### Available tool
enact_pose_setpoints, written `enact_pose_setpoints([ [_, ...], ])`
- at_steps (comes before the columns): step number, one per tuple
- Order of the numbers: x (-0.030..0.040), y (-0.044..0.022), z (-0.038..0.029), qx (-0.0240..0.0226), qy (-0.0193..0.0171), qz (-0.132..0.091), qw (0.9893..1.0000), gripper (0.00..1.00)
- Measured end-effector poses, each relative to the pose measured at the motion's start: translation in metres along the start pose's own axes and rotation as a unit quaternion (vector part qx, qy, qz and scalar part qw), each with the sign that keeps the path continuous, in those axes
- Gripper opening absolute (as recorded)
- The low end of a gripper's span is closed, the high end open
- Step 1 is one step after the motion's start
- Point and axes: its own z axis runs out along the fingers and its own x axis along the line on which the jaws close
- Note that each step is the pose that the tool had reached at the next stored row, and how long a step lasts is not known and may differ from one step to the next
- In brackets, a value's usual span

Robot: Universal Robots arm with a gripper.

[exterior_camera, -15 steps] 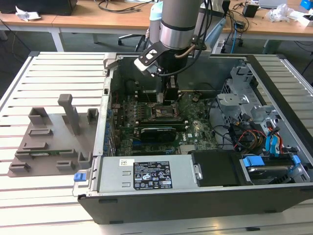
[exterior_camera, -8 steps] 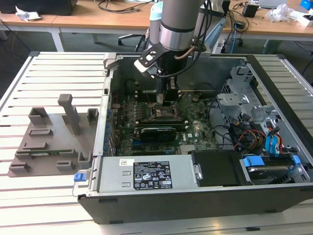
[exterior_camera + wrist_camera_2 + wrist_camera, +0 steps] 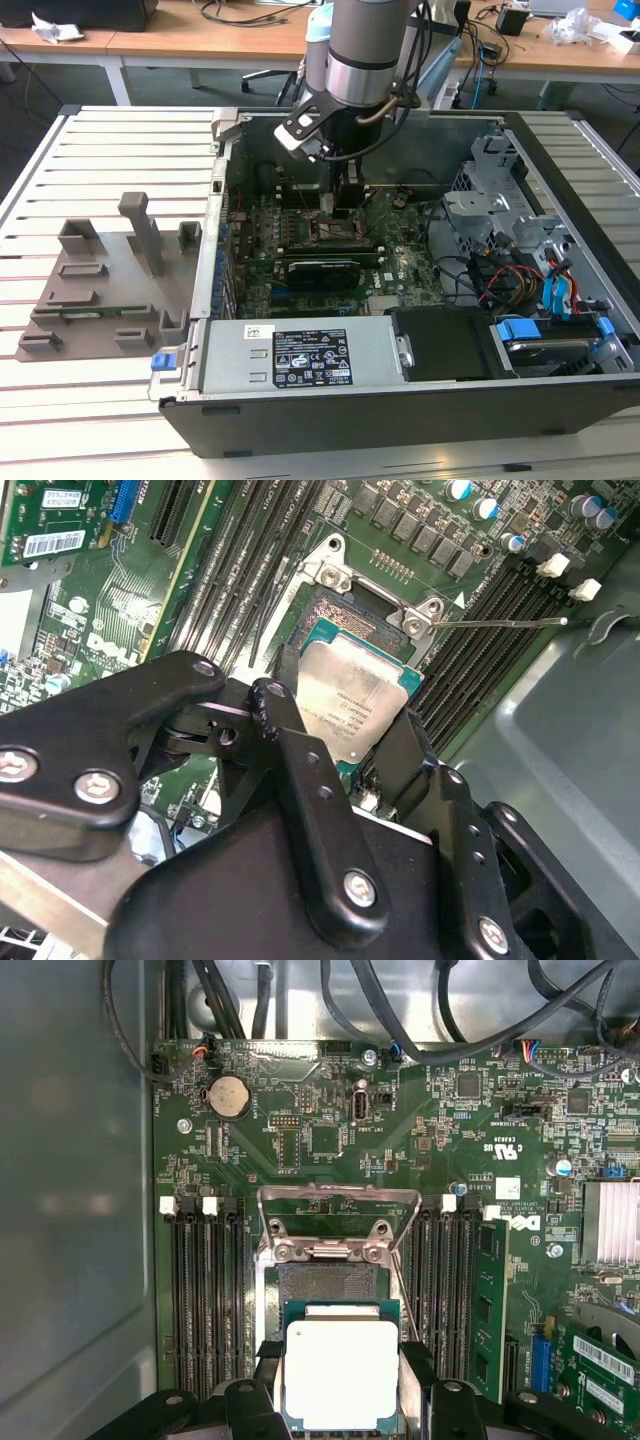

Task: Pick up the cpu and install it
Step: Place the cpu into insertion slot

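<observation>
— Well, holding anything down there?

— Grips the cpu [image 3: 342, 1385] between the two fingers [image 3: 268, 1360] of the gripper [image 3: 342, 1365], pinched tight at opposite edges in both wrist views.

— And sitting where?

— Hovers just over the open socket [image 3: 328, 1285] on the green motherboard [image 3: 330, 1140], overlapping one edge of it. Cannot tell whether touching.

— Any writing?

— Carries faint dark print on the silvery top plate, seen in the second wrist view. Shows white lettering and one small white sticker [image 3: 508, 1188] on the board. Bears one large black printed label [image 3: 310, 357] on the power supply [image 3: 230, 360] in the exterior view.

— Counts?

— One cpu, one gripper, one coin cell [image 3: 228, 1095], one memory stick [image 3: 490, 1300]. Four white slot latches [image 3: 168, 1205] flanking the socket, two per side. Outside the computer case [image 3: 400, 420], toward the exterior view's left, one grey tray [image 3: 100, 290] on the slatted table [image 3: 30, 200].
</observation>
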Motion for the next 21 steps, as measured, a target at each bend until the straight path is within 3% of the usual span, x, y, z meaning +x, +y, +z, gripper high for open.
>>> enact_pose_setpoints([
  [21,0.0001,0.0004,0.0109,0.0000,0.0000,0.000,1.0000,0.55],
])
